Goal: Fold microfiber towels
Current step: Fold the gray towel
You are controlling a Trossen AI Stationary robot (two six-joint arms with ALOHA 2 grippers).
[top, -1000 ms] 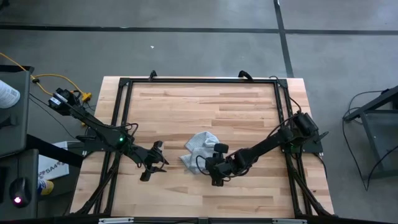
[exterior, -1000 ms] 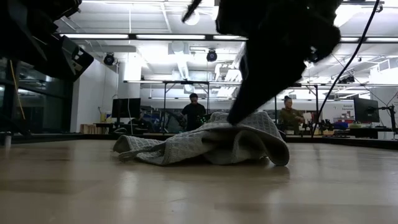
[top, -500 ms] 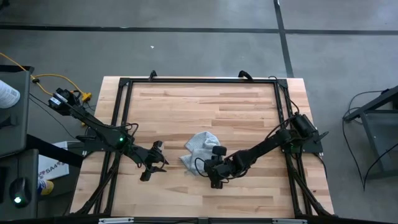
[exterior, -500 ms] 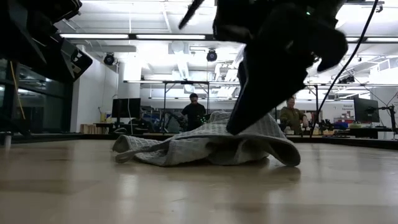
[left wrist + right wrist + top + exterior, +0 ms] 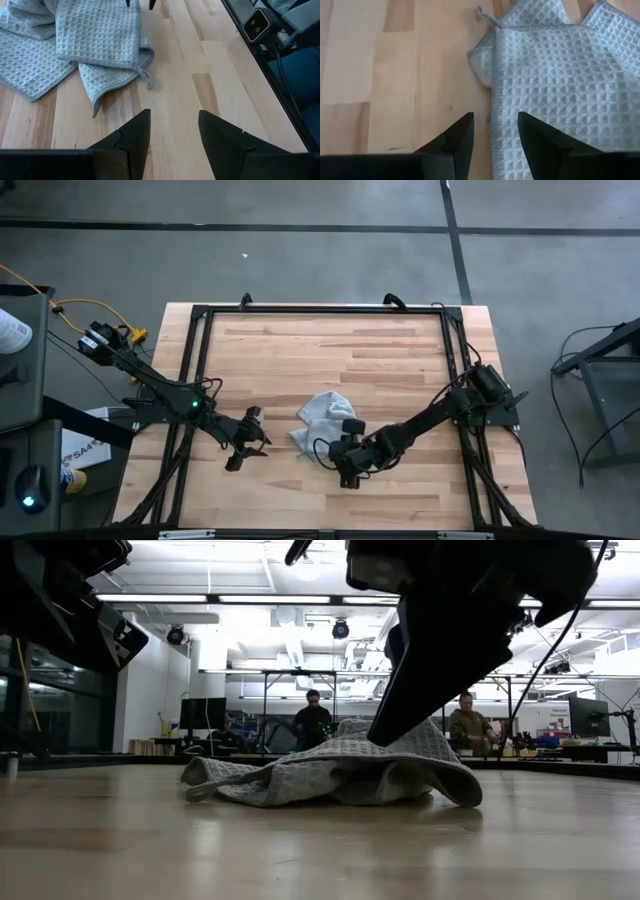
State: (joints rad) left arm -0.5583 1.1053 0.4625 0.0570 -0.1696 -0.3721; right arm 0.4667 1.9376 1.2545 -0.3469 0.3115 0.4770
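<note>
Near the middle of the wooden table (image 5: 330, 350), slightly toward its front edge, one light grey towel (image 5: 322, 418) is lying in a crumpled heap, with its layers overlapping and a small loop sticking out at one corner. It is the only cloth in sight, and nothing on the table is serving as a bin or tray, so the towel is resting straight on the bare wood.

Two arms are reaching in. The right gripper (image 5: 345, 450) is hovering just beside the towel's near right edge; in its wrist view its fingers (image 5: 457, 145) are standing apart with nothing between them, above the hem where cloth meets wood. The left gripper (image 5: 245, 442) is waiting to the left of the towel, apart from it, with its fingers (image 5: 131, 142) likewise spread and empty over bare wood.

In the low view, two people are showing in the room behind the table.

Compared with a second ago, the right gripper has been sliding a little toward the front edge of the table, and the towel's right flap is lying a bit flatter and farther out. The left arm is staying where it was.
</note>
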